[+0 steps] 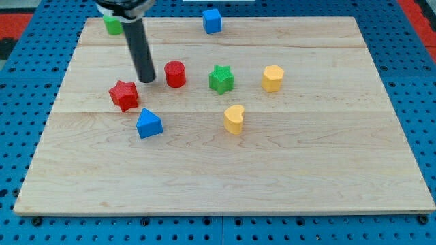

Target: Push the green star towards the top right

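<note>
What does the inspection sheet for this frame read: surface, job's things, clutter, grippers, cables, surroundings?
Surface: wooden board, flat.
Job's things: green star mid-board, upright.
Clutter: red cylinder, red star, blue triangular block, two yellow blocks, blue cube, green block partly hidden by the rod.
Grippers: none; my tip sits left of the red cylinder, well left of the green star.
Cables: nothing seen.
Surroundings: blue perforated base.

my tip (147, 79) beside red cylinder (175, 73), green star (221, 79) right
</note>
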`<state>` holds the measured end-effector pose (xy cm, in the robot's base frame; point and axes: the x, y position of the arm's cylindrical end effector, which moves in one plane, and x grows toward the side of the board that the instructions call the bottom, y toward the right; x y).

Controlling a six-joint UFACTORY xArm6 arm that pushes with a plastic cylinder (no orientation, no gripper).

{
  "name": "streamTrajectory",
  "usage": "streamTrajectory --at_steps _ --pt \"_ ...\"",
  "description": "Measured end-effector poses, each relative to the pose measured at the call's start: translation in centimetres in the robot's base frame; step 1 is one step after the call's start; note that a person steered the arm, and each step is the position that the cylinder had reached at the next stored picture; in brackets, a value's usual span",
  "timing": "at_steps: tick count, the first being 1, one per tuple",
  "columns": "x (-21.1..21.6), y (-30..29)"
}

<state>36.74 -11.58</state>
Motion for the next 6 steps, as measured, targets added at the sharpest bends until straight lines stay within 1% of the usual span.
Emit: streamTrajectory --at_steps 1,2,3,4,6 --pt "0.9 3.8" --pt "2.3 8.9" --pt "0.3 12.6" --pt "-3.5 16.3" --pt "-10.9 25.5"
